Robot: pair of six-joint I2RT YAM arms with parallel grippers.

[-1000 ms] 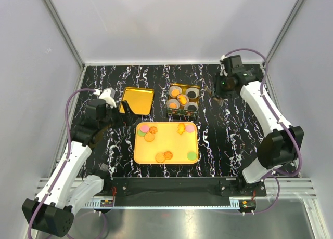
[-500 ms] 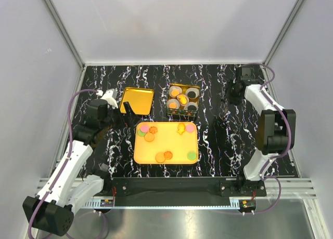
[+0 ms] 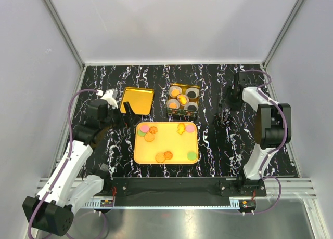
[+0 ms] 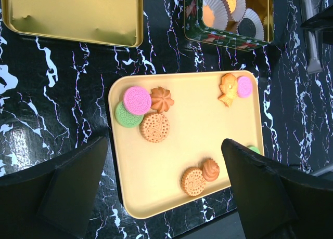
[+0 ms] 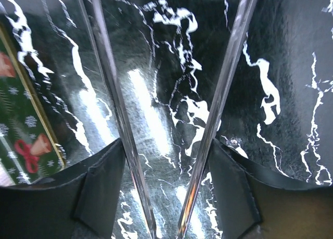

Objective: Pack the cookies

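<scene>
Several cookies lie on the yellow tray [image 3: 171,143]: a pink one [image 4: 137,100] over a green one [image 4: 125,116], orange ones [image 4: 154,127] [image 4: 193,181] [image 4: 210,169], and a pink one [image 4: 244,86] at the far right. My left gripper [image 4: 164,192] is open and empty above the tray's far left corner; it also shows in the top view [image 3: 123,117]. My right gripper [image 5: 167,169] is opening around metal tongs [image 5: 109,93] low over the bare table, right of the tin [image 3: 183,100]; it also shows in the top view [image 3: 225,112].
The green tin holds white paper cups [image 4: 222,2], some with cookies in them. Its gold lid [image 3: 138,101] lies open side up left of it. The tin's edge [image 5: 28,119] is left of the tongs. Grey walls enclose the table.
My right arm has folded back and swung its wrist down to the table right of the tin. My left arm has barely moved. The cookies have not moved.
</scene>
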